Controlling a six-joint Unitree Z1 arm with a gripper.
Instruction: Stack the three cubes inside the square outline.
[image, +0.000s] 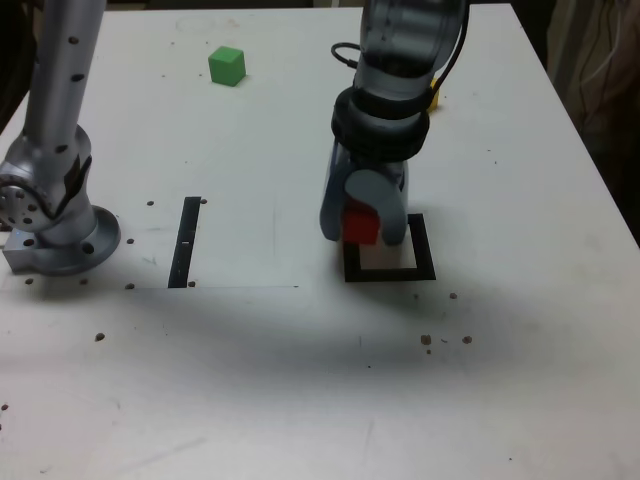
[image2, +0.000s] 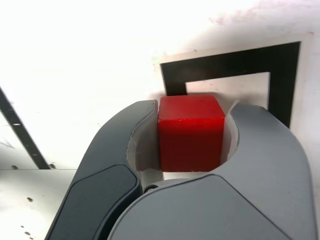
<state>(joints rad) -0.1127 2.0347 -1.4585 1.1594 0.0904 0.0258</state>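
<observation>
Grey rounded jaws (image2: 194, 107): pinching small red cube (image2: 191, 132), overlapping the flat black square outline (image: 425, 245) in the exterior view
Small green cube (image: 227, 66): toward worktop's (image: 250, 400) far edge
Small yellow cube (image: 434, 100): likewise, partly hidden

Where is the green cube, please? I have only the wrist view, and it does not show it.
Observer: The green cube is on the table, toward the top of the exterior view, left of the arm.
Operator: And the yellow cube, is it also visible to you?
Observer: Only partly: the yellow cube shows at the arm's right edge in the exterior view, the arm hiding the rest.
</observation>
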